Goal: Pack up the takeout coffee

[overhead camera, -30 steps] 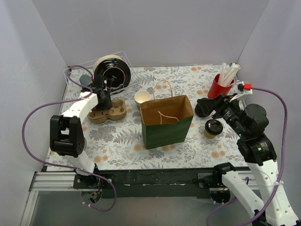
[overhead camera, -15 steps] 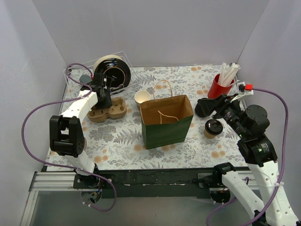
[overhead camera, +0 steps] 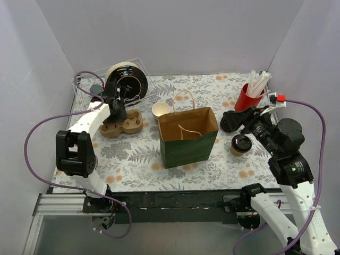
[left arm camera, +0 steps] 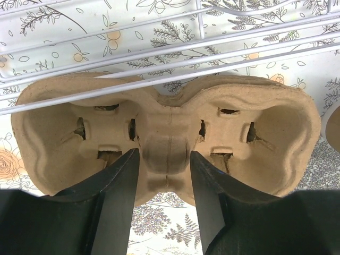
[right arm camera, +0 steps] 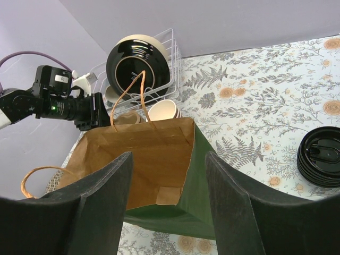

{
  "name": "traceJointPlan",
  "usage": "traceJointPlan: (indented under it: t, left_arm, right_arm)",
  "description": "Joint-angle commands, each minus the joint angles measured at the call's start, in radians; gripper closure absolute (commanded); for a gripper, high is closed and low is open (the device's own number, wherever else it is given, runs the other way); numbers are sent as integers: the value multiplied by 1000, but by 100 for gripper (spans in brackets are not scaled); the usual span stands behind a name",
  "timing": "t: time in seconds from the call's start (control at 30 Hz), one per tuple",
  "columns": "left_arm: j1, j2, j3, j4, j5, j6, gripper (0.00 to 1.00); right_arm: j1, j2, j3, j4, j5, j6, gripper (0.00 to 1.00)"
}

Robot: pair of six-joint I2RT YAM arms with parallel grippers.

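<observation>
Two grippers stand apart from the takeout coffee [overhead camera: 240,144], a small tan kraft-paper cup with a round black sip lid, upright on the floral tablecloth [overhead camera: 212,170] at three o'clock of the tall green-and-brown paper bag [overhead camera: 188,143]. The right gripper [overhead camera: 229,121] hangs at twelve o'clock of the coffee, jaws spread wide with nothing between them. At ten o'clock of the bag, the left gripper [left arm camera: 163,154] hovers over the moulded brown pulp cup carrier [left arm camera: 170,122], jaws parted either side of its centre ridge. A stack of loose black plastic lids [right arm camera: 321,156] lies nearby.
</observation>
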Motion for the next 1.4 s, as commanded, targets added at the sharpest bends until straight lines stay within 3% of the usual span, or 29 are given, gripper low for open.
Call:
traceJointPlan:
  t: [0.0,0.17,0.4,0.6,0.87,1.07,1.1,1.17,1.3,1.37]
  left_arm:
    - [4,-29,33,7,-8,2,58]
    - [4,-27,6,29,-17,3,48]
    - [4,-7,-36,58,-23,-2,47]
    - [4,11,-33,58,-23,2,50]
    - [4,-16,9,29,-17,6,68]
    - [4,-33,38,12,-39,12,65]
    - [6,-29,39,6,-39,12,60]
    - [4,-24,38,6,-40,12,58]
    - [4,-21,33,4,-34,12,67]
    - [4,-27,36,1,-31,12,61]
  right_arm:
    - [3,-5,-1,60,14,-14,35]
    - [3,-7,6,57,10,-14,35]
    - [5,-5,6,57,13,-24,36]
    - [3,-10,8,55,16,-24,35]
    - [3,-10,5,62,13,-24,35]
    - [3,-12,-11,71,7,-16,36]
    - [3,-13,-11,74,7,-16,35]
    - [3,-12,-12,74,5,-16,36]
    - [3,-15,-15,74,8,-14,36]
    - [3,-16,-15,74,7,-14,36]
